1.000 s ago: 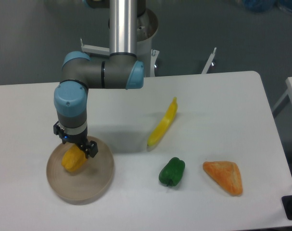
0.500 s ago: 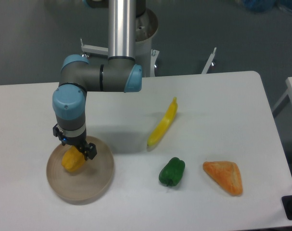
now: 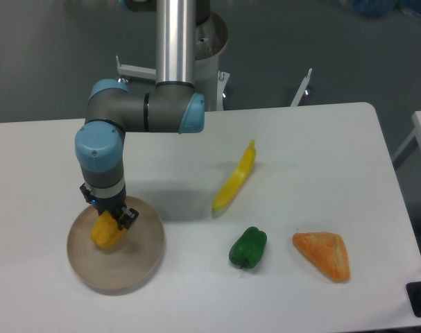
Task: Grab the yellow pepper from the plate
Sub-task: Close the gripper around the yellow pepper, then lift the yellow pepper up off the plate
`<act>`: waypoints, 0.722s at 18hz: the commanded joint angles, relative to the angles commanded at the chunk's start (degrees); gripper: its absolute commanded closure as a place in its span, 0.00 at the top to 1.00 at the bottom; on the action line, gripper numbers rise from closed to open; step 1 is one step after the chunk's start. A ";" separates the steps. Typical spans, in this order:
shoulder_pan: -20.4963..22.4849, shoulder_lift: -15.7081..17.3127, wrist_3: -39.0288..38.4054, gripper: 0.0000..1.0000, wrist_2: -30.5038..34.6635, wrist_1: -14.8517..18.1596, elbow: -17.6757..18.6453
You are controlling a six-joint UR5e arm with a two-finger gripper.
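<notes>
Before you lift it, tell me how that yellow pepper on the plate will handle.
The yellow pepper looks like a molded toy, so probably stiff and light. Its rounded, smooth skin may slip or twist in the hand. If nudged, it could roll, though the plate has a low rim that should catch it.

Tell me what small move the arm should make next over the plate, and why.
Probably close the pincer on the yellow pepper, then lift straight up. The pincer is right at the pepper's top, over the plate, but the pepper looks unlifted, and whether the grip is already shut cannot be told.
</notes>
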State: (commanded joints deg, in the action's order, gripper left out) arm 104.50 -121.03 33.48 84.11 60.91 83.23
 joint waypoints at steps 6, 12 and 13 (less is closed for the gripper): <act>1.23 1.31 3.77 0.58 0.70 0.09 -2.19; 9.12 4.31 12.82 0.58 1.49 0.88 -2.90; 10.71 4.57 14.57 0.58 1.41 0.97 -2.99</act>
State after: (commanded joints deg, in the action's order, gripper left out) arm 115.21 -116.46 48.06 85.52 61.87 80.25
